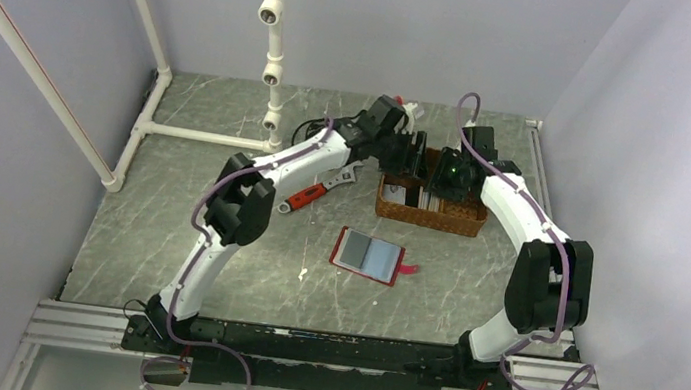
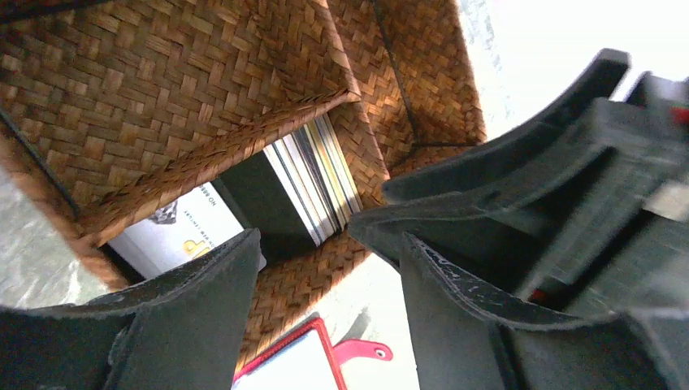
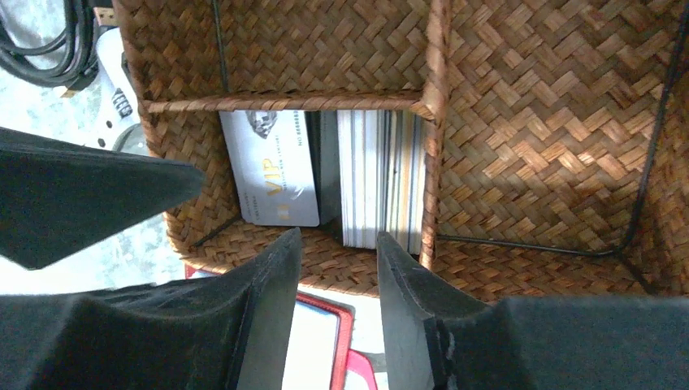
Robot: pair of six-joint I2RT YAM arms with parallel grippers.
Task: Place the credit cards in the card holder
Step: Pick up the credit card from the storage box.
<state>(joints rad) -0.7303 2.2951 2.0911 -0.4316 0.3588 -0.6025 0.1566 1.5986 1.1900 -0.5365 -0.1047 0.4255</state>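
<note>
The left end effector hangs over the wicker basket with its jaws wide and nothing between them. The right end effector hovers over the same basket with a narrower gap, also empty. Seen from above, both sit at about 1 o'clock from the card holder, which lies open and flat on the grey marbled surface, its red snap tab pointing to 3 o'clock.

The credit cards stand on edge as a tight stack in one basket compartment, just under the right fingertips. A white VIP card and a dark card lean just beside the stack at its 9 o'clock side.

The cards look thin, stiff, light and glossy, so they are likely to be slippery and hard to separate when packed face to face. The exposed top edge is probably the only place to pinch, with one pad on each face. The leaning white card, apart from the pack, looks the easiest first pick. The basket's coarse herringbone weave and stiff divider walls leave little room for the fingers. The holder's leather looks soft and may shift when a card is pushed into a slot.

A red wrench lies at 10 o'clock from the holder.
</note>
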